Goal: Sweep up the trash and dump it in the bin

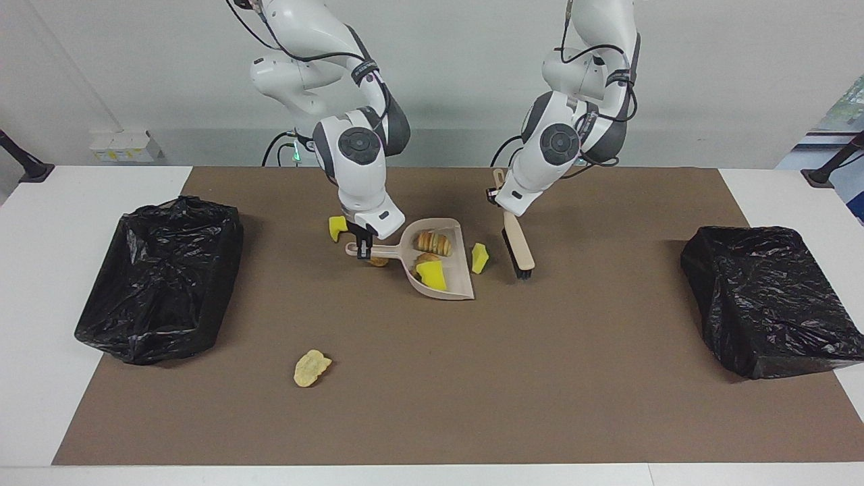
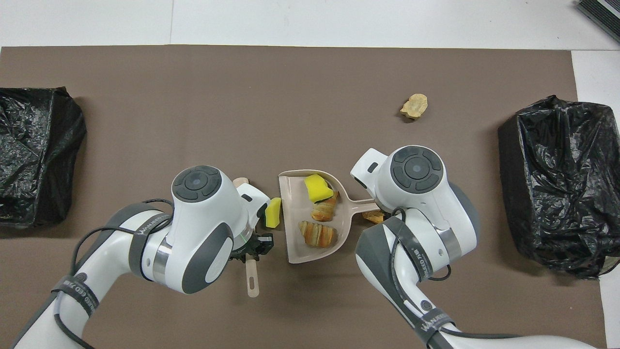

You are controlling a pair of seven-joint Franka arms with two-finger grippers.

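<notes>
My right gripper (image 1: 364, 251) is shut on the handle of the beige dustpan (image 1: 457, 280), which rests on the mat. In the pan (image 2: 295, 242) lie a yellow sponge chunk (image 1: 432, 275) and two bread-like pieces (image 1: 433, 243). A loose yellow sponge (image 1: 480, 257) stands at the pan's open mouth. My left gripper (image 1: 502, 200) is shut on the beige brush (image 1: 518, 244), whose bristles hang low beside that sponge, toward the left arm's end. More trash lies loose: a yellow chunk (image 1: 335, 227) by my right wrist, a brown bit (image 1: 378, 262) under the handle, and a pale lump (image 1: 312, 368) farther out.
Two bins lined with black bags stand on the brown mat, one (image 1: 162, 277) at the right arm's end and one (image 1: 769, 297) at the left arm's end. In the overhead view my right wrist hides the pan's handle end.
</notes>
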